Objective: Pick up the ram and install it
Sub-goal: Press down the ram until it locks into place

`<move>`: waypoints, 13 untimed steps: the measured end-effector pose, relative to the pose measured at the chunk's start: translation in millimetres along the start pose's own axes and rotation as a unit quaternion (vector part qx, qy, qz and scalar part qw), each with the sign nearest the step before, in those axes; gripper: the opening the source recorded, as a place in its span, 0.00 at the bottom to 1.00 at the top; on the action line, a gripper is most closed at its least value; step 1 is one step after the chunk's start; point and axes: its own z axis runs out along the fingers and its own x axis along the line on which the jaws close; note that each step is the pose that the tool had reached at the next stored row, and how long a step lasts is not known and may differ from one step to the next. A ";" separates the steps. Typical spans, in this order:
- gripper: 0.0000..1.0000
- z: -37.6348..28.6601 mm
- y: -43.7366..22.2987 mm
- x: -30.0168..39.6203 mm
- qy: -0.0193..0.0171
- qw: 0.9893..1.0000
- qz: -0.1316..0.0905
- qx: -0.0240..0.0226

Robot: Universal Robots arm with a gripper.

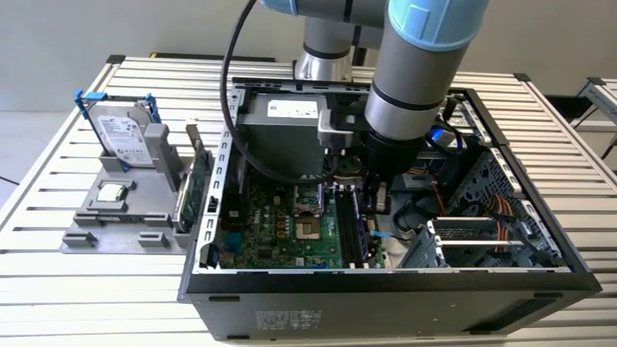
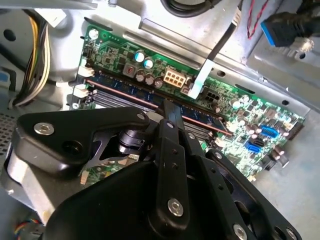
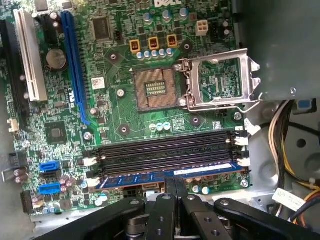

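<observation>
1 long dark-blue ram stick (image 3: pixel 170 176) sits in outermost slot, black tool (image 3: pixel 175 186) closed over it; press straight, keep level.

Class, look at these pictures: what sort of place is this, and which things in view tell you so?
Probably a robotics lab or test bench for computer assembly: an open computer case sits on a slatted metal table, a robot arm reaches inside it, and a grey fixture beside the case holds spare parts.
</observation>
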 end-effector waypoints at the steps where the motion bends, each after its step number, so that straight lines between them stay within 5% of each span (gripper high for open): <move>1: 0.00 0.0 0.0 -0.2 0.000 1.000 -0.006 0.000; 6: 0.00 0.1 0.1 -0.5 0.000 0.999 -0.032 0.000; 13: 0.00 0.6 1.9 -0.7 0.000 0.999 -0.032 0.000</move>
